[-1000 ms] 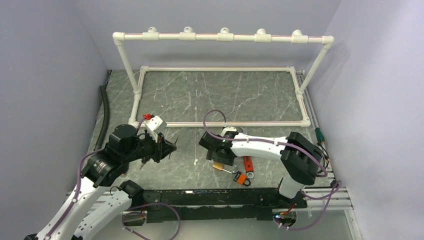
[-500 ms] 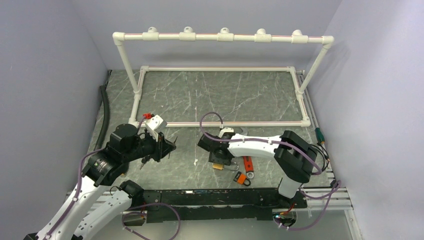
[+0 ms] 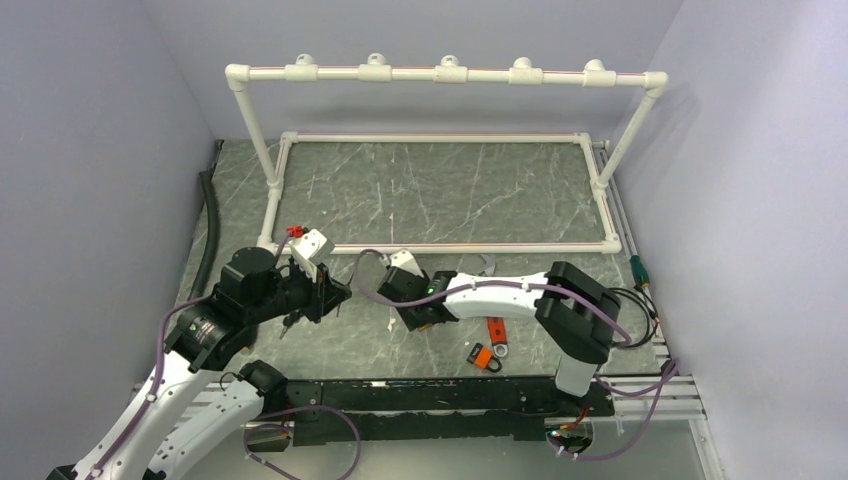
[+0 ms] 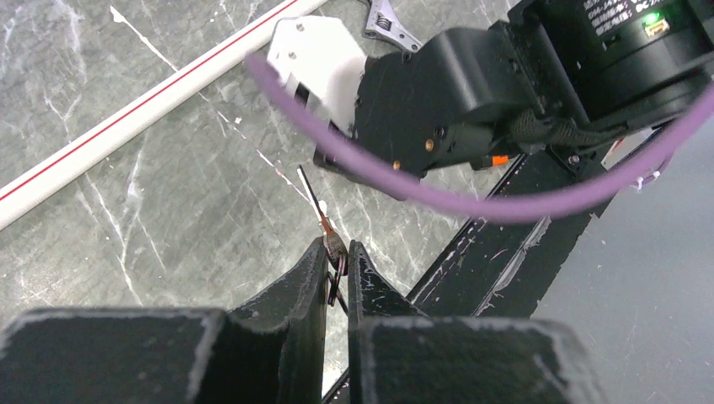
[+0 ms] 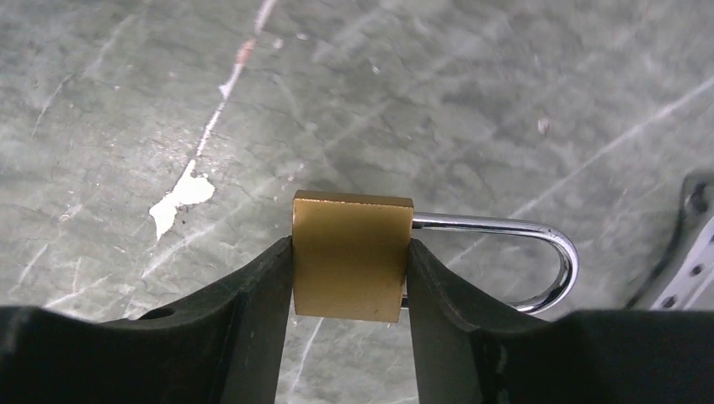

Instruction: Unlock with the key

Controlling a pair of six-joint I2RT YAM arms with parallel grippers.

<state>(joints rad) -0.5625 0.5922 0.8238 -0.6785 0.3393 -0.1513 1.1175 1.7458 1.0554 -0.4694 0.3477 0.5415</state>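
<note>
Bringing key to lock; not yet inserted.
Counted: one white pipe frame (image 3: 450,75), two arms (image 3: 500,290), one brass padlock (image 5: 352,257), one orange-and-black padlock, one wrench, one key (image 4: 331,244). Clamps padlock body in right gripper (image 3: 424,318) over table's (image 3: 430,190) near middle; pinches key in left gripper (image 4: 337,269), blade forward, near but apart. Next, probably: keyhole faced to blade, then straight push.

The key (image 4: 331,244) mostly sticks out of the left claw (image 4: 337,248) — padlock (image 5: 352,269) shackle (image 5: 480,224) partly behind the right claw (image 5: 349,252).
</note>
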